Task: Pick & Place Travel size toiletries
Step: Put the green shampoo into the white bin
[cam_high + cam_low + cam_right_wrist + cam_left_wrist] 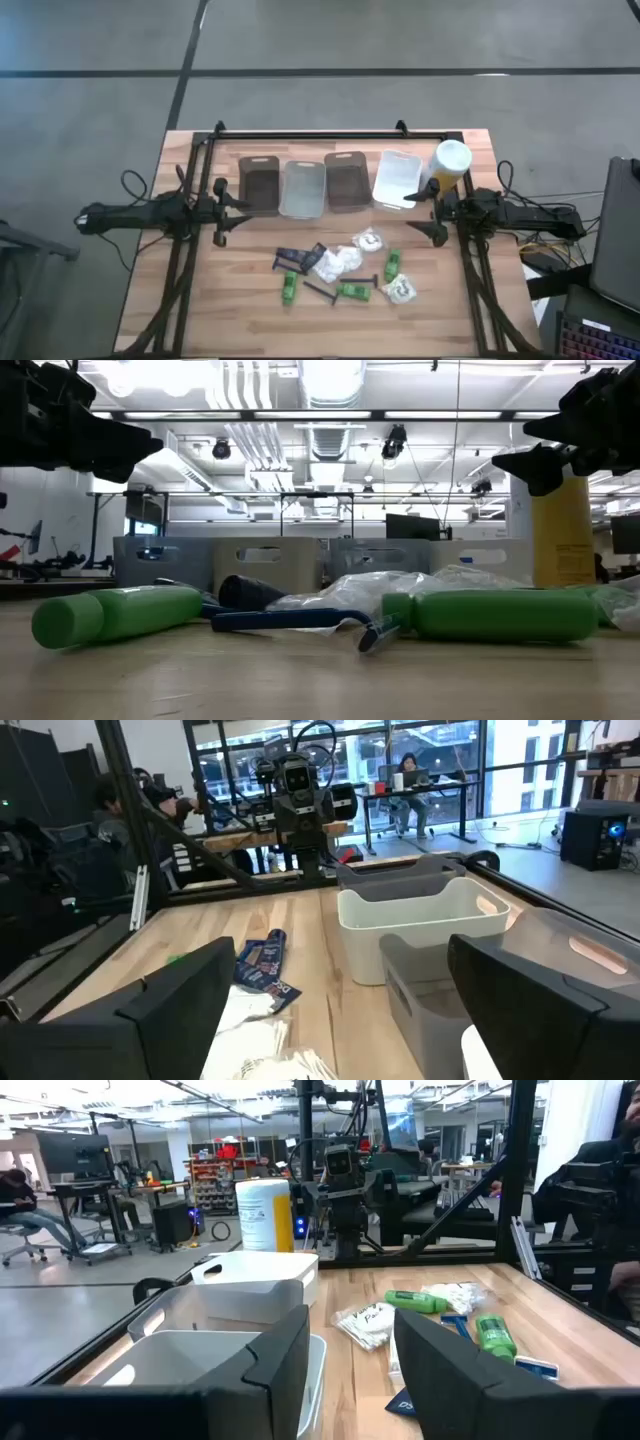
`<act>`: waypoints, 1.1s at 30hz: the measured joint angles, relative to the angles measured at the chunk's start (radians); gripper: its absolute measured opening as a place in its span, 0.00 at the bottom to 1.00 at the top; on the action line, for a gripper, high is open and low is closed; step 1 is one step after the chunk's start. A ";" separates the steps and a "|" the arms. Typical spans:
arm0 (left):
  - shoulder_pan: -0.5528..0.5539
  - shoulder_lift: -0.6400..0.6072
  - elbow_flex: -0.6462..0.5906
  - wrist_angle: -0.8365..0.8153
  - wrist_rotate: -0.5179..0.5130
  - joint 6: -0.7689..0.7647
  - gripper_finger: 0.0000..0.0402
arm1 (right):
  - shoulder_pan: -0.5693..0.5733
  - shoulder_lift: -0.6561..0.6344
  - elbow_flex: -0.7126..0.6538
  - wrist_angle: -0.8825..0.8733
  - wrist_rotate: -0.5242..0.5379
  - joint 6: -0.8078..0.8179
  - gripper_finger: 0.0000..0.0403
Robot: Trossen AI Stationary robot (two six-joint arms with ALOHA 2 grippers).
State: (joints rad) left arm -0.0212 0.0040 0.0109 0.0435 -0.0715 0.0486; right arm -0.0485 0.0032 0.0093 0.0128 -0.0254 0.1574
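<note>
The travel size toiletries lie in a loose cluster on the near half of the table. It holds green bottles, navy packets, blue razors and white sachets. The low view shows two green bottles lying on their sides with a razor between them. My left gripper hovers open to the cluster's left. My right gripper hovers open to its right. Both are above the table.
Four plastic bins stand in a row on the far half of the table. A tall yellow bottle with a white cap stands at the row's right end, close to my right arm. Bare wood lies left of the cluster.
</note>
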 joint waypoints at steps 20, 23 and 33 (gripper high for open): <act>0.000 0.000 0.000 0.000 0.000 0.000 0.39 | 0.000 0.000 0.000 0.015 -0.001 -0.044 0.90; 0.000 0.000 0.000 0.000 0.000 0.000 0.39 | 0.003 0.000 0.000 0.053 -0.001 0.115 0.90; 0.000 0.000 0.000 0.000 0.000 0.000 0.39 | 0.006 0.012 0.000 0.140 0.042 0.821 0.90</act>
State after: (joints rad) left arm -0.0211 0.0040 0.0109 0.0433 -0.0716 0.0486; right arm -0.0420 0.0153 0.0094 0.1524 0.0162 0.9785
